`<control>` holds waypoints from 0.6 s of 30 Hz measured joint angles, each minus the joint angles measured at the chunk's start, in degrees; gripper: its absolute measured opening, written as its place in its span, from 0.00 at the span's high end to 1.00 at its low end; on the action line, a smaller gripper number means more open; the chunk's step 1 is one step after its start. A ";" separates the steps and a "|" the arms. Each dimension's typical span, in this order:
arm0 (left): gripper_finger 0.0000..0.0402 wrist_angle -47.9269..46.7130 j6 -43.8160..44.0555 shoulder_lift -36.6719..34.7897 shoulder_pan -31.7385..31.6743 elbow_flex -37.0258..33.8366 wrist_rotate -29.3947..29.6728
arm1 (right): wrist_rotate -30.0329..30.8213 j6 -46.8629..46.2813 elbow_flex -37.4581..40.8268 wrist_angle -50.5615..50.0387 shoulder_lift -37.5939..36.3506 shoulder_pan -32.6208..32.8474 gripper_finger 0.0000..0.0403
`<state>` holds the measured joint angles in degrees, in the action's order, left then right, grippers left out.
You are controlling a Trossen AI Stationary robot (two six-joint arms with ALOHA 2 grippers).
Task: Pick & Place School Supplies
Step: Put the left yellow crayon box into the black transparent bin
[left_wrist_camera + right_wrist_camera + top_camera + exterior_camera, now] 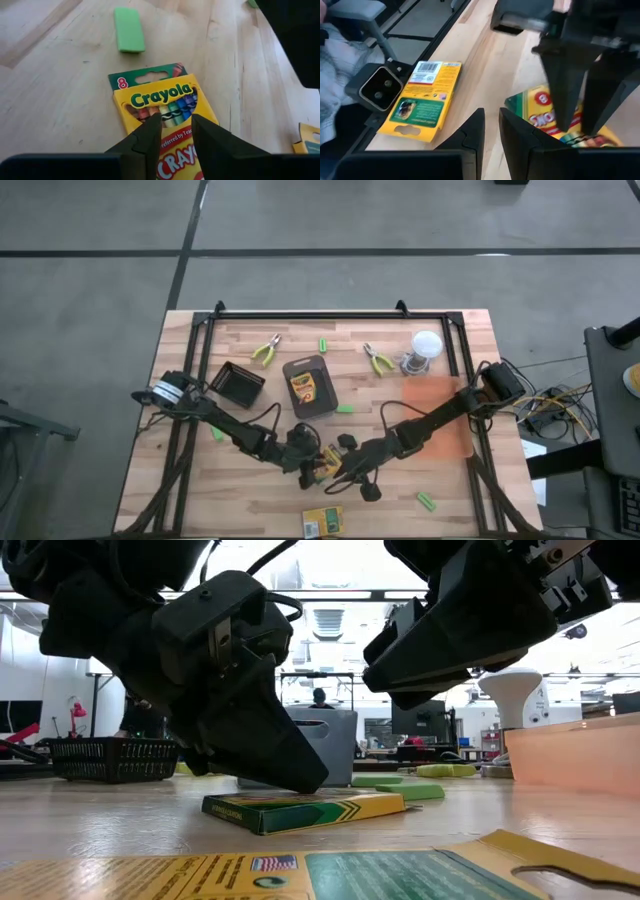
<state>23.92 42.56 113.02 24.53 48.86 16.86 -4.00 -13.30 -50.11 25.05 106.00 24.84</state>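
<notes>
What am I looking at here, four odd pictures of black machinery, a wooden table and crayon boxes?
It is one moment seen by four cameras. One looks straight down, one sits at table height, and one rides on each arm's wrist. The machine is two dark robot arms ending in two-finger grippers. The left gripper is down over a crayon box lying flat on the table, its fingers over the box's face and a little apart. The right gripper hovers close by, slightly open and empty. A second crayon box lies at the table's near edge, a third lies in a dark grey tray. Also there: green sticks, two small pliers, a black basket and a white-lidded jar.
</notes>
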 joint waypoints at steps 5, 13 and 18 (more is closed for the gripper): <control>0.71 -0.43 -3.39 -3.48 -0.02 -0.02 -1.72 | -5.09 -0.10 0.00 -1.27 -0.15 0.04 0.86; 0.71 -13.62 -10.99 -14.01 0.07 -0.22 -2.65 | -4.66 -3.12 0.00 -1.02 -0.20 0.02 0.86; 0.71 -26.64 -13.90 -18.44 0.04 -0.43 -2.07 | 1.07 -6.48 -0.02 -0.26 -0.12 0.13 0.86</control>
<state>-2.72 28.66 94.58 24.58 48.43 14.79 -2.92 -19.78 -50.13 24.79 105.88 24.97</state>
